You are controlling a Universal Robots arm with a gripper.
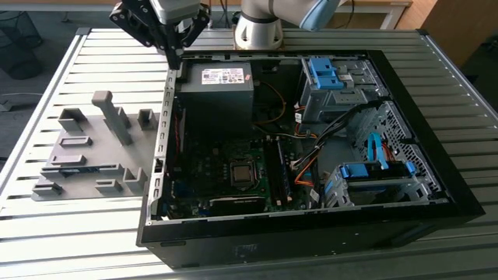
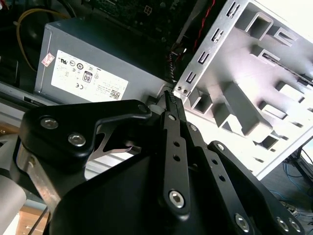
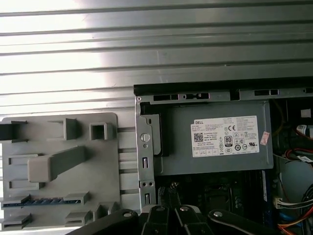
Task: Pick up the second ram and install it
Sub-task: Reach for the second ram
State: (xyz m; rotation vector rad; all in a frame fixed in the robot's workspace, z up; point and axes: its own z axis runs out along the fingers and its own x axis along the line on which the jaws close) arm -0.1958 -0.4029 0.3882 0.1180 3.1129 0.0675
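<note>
Exterior view: gripper hangs over case rear corner, above power supply. Second wrist view: fingers pressed together, nothing between. First wrist view: ram sits in slot of grey holder on table, just beside case, apart from gripper.

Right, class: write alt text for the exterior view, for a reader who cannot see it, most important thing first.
The robot's gripper hangs over a corner of an open computer case, by its grey power supply. On the exterior view's left, a grey parts holder on the slatted table has a blue ram stick in one slot.
</note>
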